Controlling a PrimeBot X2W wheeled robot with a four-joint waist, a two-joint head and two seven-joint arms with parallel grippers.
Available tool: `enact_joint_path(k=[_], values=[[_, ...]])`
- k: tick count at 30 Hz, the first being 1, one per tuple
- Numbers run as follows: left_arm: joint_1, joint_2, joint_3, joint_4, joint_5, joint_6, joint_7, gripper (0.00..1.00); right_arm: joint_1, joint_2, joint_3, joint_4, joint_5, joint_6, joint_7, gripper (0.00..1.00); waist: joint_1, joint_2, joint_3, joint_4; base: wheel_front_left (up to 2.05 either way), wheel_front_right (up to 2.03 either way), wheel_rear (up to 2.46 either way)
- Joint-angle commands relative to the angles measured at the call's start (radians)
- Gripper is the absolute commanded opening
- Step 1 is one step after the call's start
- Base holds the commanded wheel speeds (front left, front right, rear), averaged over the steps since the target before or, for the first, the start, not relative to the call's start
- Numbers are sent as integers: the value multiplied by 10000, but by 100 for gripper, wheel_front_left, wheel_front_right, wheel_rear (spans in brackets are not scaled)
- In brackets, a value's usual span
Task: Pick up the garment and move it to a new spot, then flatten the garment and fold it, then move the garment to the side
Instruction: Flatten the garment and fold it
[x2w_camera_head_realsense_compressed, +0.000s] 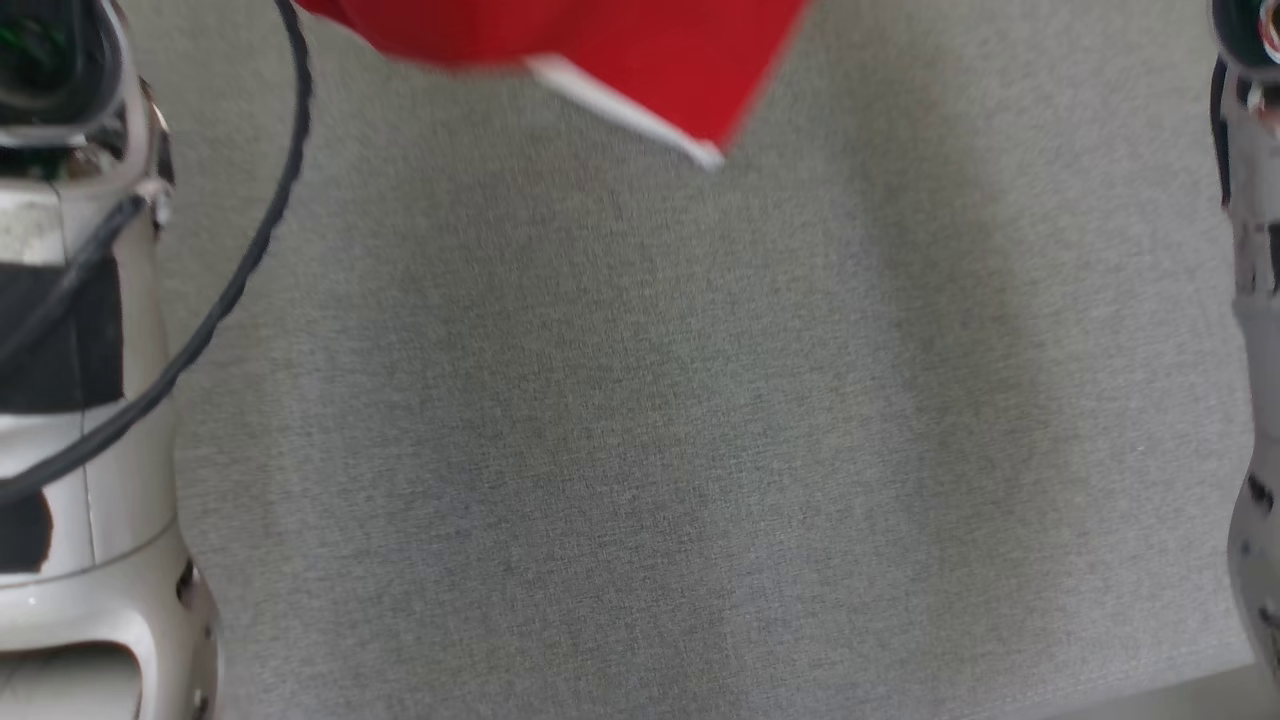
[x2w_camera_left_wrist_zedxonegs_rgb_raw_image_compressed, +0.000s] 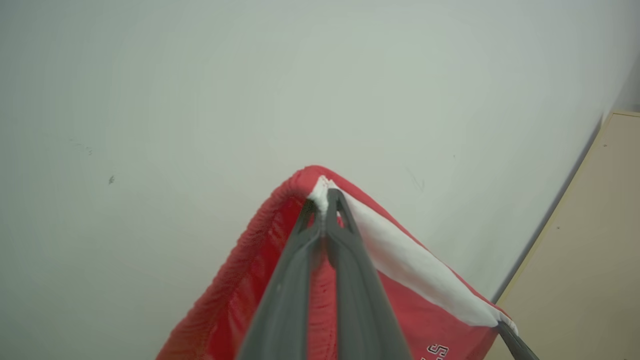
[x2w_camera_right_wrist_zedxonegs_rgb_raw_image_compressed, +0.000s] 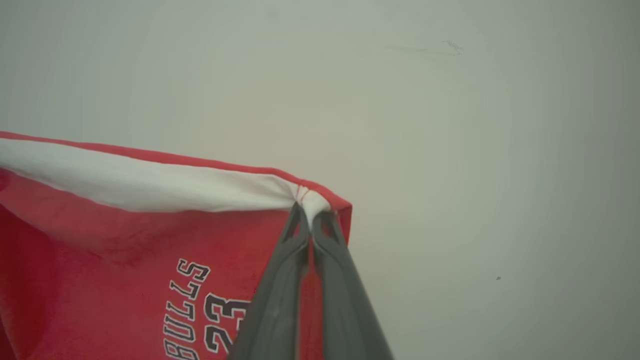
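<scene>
Garment: the red garment (x2w_camera_head_realsense_compressed: 600, 50) hangs in the air, clear of the grey table (x2w_camera_head_realsense_compressed: 640, 450). One lower corner of it dips into the top of my head view. That view is smeared, so I can't judge how high it hangs.
Left pincer: my left gripper (x2w_camera_left_wrist_zedxonegs_rgb_raw_image_compressed: 325, 197) is pinched tight on one end of the white band (x2w_camera_left_wrist_zedxonegs_rgb_raw_image_compressed: 415, 265).
Right pincer: my right gripper (x2w_camera_right_wrist_zedxonegs_rgb_raw_image_compressed: 311, 212) is pinched tight on the other end of that band, right at the side seam.
Between them: the band runs almost straight from one grip to the other, and the cloth drops below it like a sheet, with the print (x2w_camera_right_wrist_zedxonegs_rgb_raw_image_compressed: 200, 305) facing my right wrist camera.
Step in hand, as I read it: carrying the garment to its new spot, ready to lay it flat.
How I'd do it well: hold both arms level and equally spread so the band is taut but not strained. Touch the hanging edge to the table first, then draw back so the cloth rolls out smooth. Let go only once the band lies down.
Watch for: both grips sit at the very corners, so a jerk could slip one. The cable (x2w_camera_head_realsense_compressed: 250, 260) loops close to the cloth.
</scene>
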Motion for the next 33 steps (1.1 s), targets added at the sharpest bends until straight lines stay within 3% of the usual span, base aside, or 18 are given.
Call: enact_joint_path(k=[1, 8, 14, 19, 28, 33], values=[[-238, 37, 31, 209, 303, -128, -530, 0, -376, 24, 102, 204, -240, -24, -505, 0, -2, -2, 988, -192, 0, 0, 0], [-1250, 119, 362, 419, 1386, -333, -2949, 0, -1867, -341, -96, 767, -1790, -25, -2966, 0, -2, -2, 1406, -103, 0, 0, 0], [-1037, 8, 651, 317, 1397, -477, -3194, 0, -1949, -395, -397, 817, -3228, -27, -3452, 0, -2, -2, 1849, 59, 0, 0, 0], [-116, 71, 604, 572, 1495, -467, -3208, 0, -1368, -520, 304, 1619, -3750, -25, -3379, 0, -2, -2, 2146, 94, 0, 0, 0], [1763, 676, -1073, 400, 413, -477, -3010, 0, 26, -748, 1769, 2130, -2215, -25, -2183, 0, -2, -2, 1580, 326, 0, 0, 0], [3382, 1010, -1689, -68, -596, -479, -2648, 0, 1668, -1270, 1921, 986, -555, -25, -554, 0, -2, -2, 718, 544, 0, 0, 0]])
